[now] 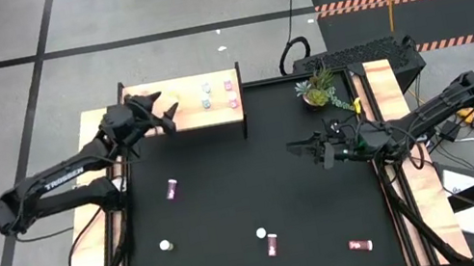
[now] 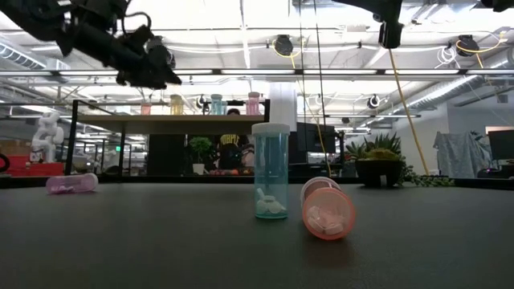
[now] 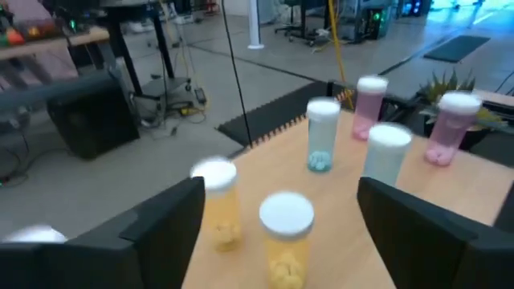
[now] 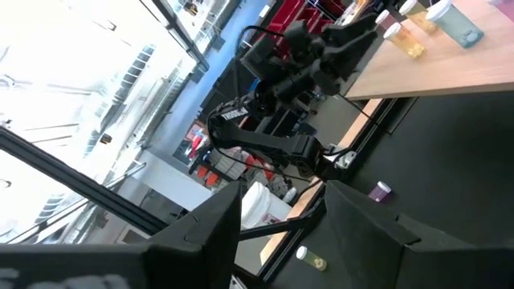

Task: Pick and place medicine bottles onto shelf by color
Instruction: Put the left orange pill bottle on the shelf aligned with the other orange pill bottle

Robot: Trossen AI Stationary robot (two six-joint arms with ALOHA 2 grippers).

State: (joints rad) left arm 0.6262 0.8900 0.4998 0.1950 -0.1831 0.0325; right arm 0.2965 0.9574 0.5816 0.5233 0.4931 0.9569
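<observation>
At the far-left corner of the black worktop stands the shelf, a pale wooden board on thin black legs. Left hand hovers over the shelf's left part, fingers spread wide, nothing between them. In the left wrist view a yellow bottle with white cap stands upright on the board in the gap between the two dark fingers, touching neither; a second yellow bottle stands just beside it. Farther along the board: two teal bottles, then two pink bottles, all upright.

Right hand hangs over the right half of the worktop, near a small potted plant. Fingers parted, holding nothing.

Bottles off the shelf, on the worktop:
- pink bottle on its side, left of centre.
- yellowish bottle near the front left; only its white cap shows clearly from above.
- teal bottle upright near the front centre, white pills visible in it.
- red bottle on its side just beside the teal one, base facing the low camera.
- another red bottle on its side, front right, well apart from the others.
</observation>
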